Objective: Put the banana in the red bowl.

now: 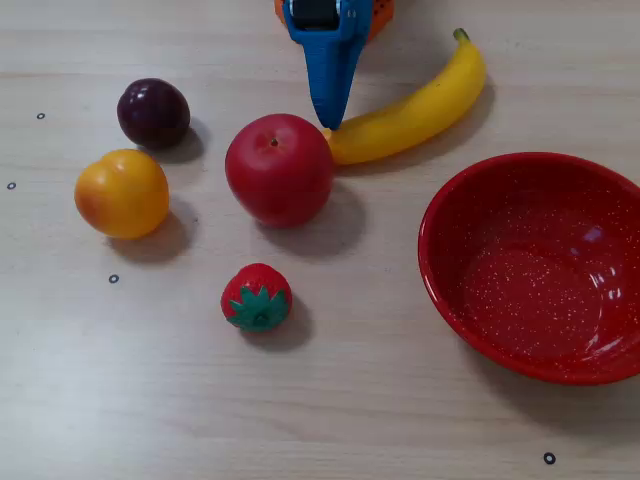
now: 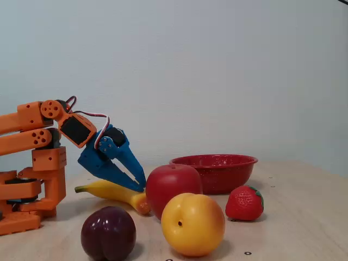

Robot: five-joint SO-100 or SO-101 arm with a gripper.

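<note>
The yellow banana [image 1: 420,108] lies at the back of the table, its green stem up right and its orange-brown blunt end against the red apple [image 1: 280,168]. My blue gripper [image 1: 328,122] reaches in from the top edge. Its fingers are together in one narrow point right over the banana's blunt end. In a fixed view from the side, the gripper [image 2: 140,185] slopes down with its tips meeting just above the banana [image 2: 109,190], and nothing shows between them. The red bowl [image 1: 430,245] stands empty to the right; in the side view the red bowl [image 2: 213,160] is behind the apple [image 2: 174,187].
A dark plum [image 1: 153,113], an orange-yellow round fruit [image 1: 122,193] and a strawberry [image 1: 257,297] lie left of and in front of the apple. The orange arm base [image 2: 32,179] stands at the left in the side view.
</note>
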